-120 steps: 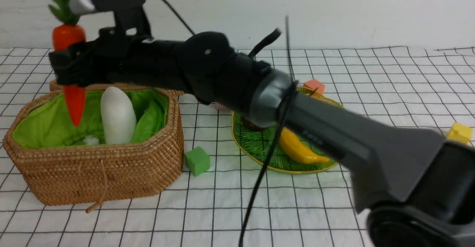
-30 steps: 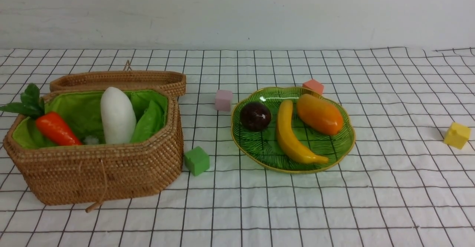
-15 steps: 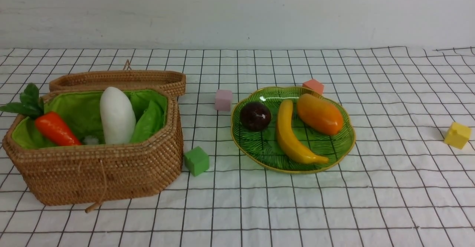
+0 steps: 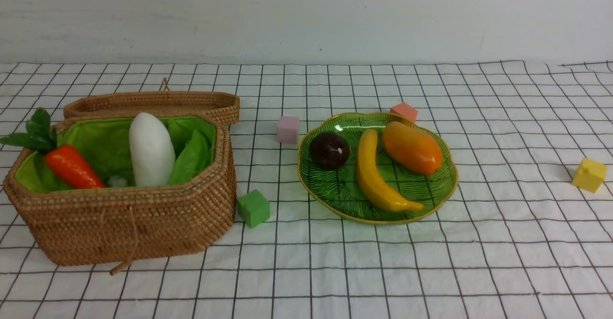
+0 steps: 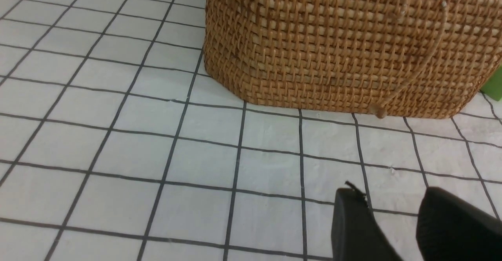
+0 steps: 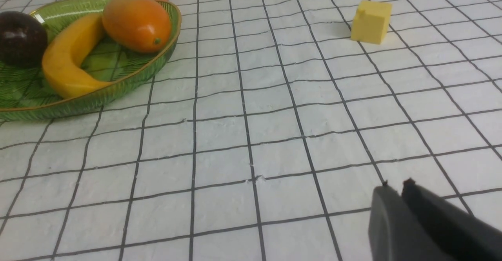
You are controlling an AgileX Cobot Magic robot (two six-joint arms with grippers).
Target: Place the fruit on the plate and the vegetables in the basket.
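From the front, the wicker basket [image 4: 119,223] sat at the left of the gridded surface [image 4: 364,271] with its lid [image 4: 153,102] thrown back. Inside on the green lining, the white radish [image 4: 151,149] stood upright and the carrot [image 4: 73,166] lay tilted, its leaves over the rim. To the right, well apart, the green plate [image 4: 335,192] held the dark ball [image 4: 329,150], the banana [image 4: 376,173] and the mango [image 4: 412,147]. A green cube [image 4: 254,207] lay between basket and plate; a pink cube [image 4: 288,129], a salmon cube [image 4: 404,111] and a yellow cube [image 4: 589,175] lay about.

In the left wrist view, the left gripper [image 5: 390,210] hung empty near the basket's woven wall [image 5: 337,49], jaws spread with a gap.

In the right wrist view, the right gripper [image 6: 397,190] held nothing, jaws almost pressed together, the plate [image 6: 129,81] and yellow cube [image 6: 371,21] beyond.
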